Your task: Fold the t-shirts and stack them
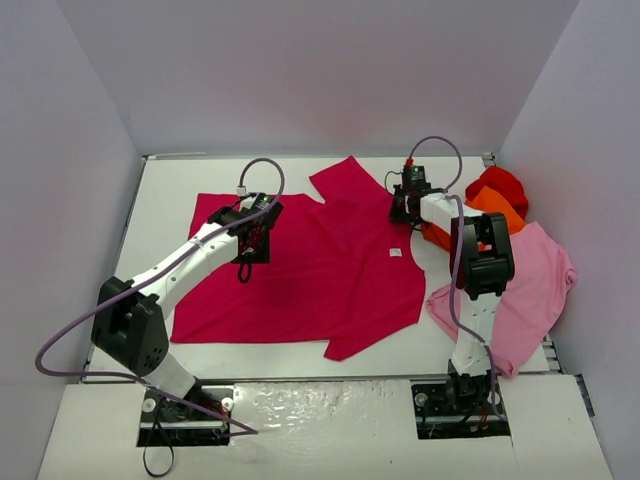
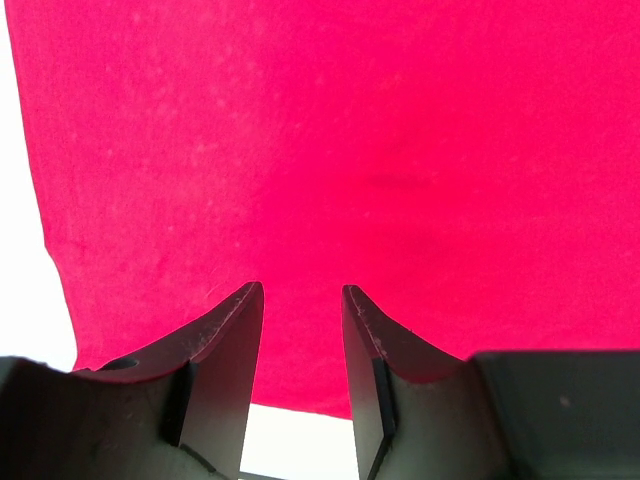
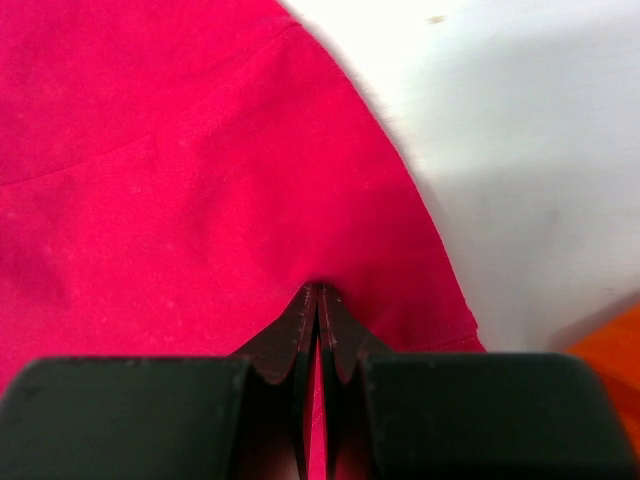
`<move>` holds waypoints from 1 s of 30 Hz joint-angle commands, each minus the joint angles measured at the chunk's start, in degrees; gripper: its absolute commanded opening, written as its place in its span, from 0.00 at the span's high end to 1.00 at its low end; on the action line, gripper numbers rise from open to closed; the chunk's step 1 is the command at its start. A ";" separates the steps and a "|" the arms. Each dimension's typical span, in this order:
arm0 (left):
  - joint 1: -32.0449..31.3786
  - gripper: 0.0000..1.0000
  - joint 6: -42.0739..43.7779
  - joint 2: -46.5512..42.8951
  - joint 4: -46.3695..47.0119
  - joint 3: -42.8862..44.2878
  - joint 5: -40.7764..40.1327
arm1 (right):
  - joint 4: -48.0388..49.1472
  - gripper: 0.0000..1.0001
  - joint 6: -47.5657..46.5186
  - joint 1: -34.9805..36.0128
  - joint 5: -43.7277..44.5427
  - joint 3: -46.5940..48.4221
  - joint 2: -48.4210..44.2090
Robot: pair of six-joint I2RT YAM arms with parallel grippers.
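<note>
From above, a raspberry-red short-sleeved cloth t-shirt [image 1: 300, 270] lies spread flat across the middle of the white table [image 1: 170, 200]. One sleeve points to the far edge and the other to the near edge. A small white neck tag [image 1: 396, 252] shows on its right part. The left gripper [image 1: 252, 238] sits over the shirt's far left area. The right gripper [image 1: 403, 208] is at the shirt's far right edge. In the far right corner a bright red cloth t-shirt [image 1: 502, 183] lies bunched, touching a crumpled orange cloth t-shirt [image 1: 492, 205] just on its near side. A pale pink cloth t-shirt [image 1: 525, 285] lies along the right edge, and the right arm partly hides it.

In the left wrist view, the left gripper's [image 2: 302, 290] two dark fingers [image 2: 235, 330] stand apart with nothing between them. The flat raspberry cloth lies beyond them, and bare table shows at the left and near edges.

In the right wrist view, the right gripper's [image 3: 318, 290] fingers are pressed together. A pinch of the raspberry cloth is gathered at their tips, next to the shirt's curved edge. White table lies to the right, and a bit of the orange shirt shows at the lower right corner of the view.
</note>
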 commanded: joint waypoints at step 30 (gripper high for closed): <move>-0.22 0.55 -3.27 -16.41 2.66 -7.90 -0.20 | -8.29 0.25 10.39 27.71 4.13 -24.63 -42.65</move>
